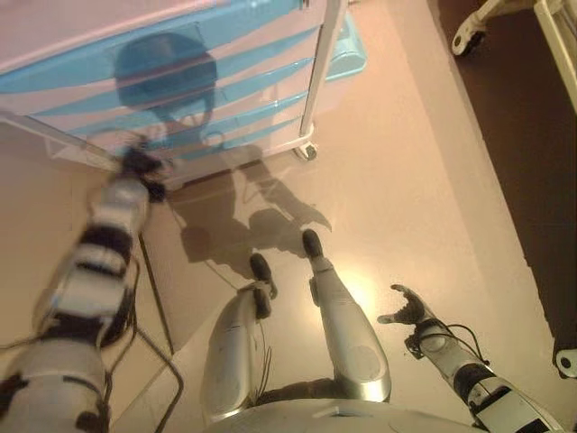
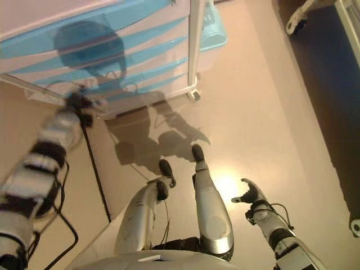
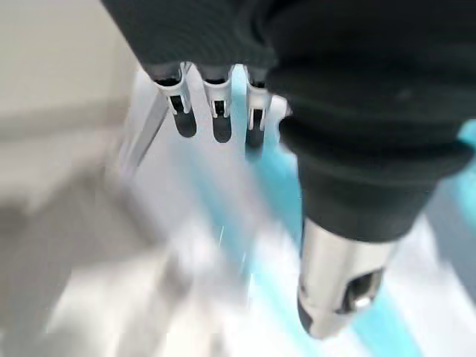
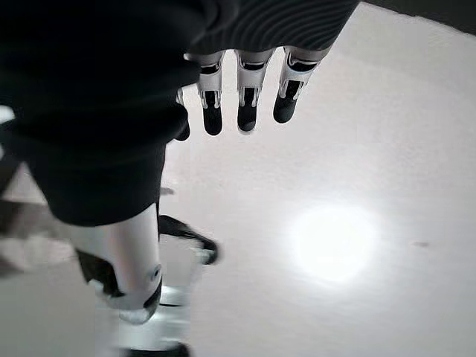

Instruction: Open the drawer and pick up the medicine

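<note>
A drawer cart (image 1: 180, 81) with pale drawers and blue handle strips stands ahead on the left, all its drawers closed as far as I can see. My left hand (image 1: 140, 167) is stretched out to the lower drawers near the cart's bottom left; in its wrist view its fingers (image 3: 216, 111) are straight and hold nothing, with the blue strips blurred just past them. My right hand (image 1: 406, 307) hangs low at the right over the bare floor, fingers relaxed and empty (image 4: 245, 104). No medicine shows in any view.
The cart stands on castors (image 1: 307, 151) beside a white metal post (image 1: 320, 63). A dark floor area (image 1: 523, 135) lies to the right, with a white wheeled frame (image 1: 478, 27) at the far right.
</note>
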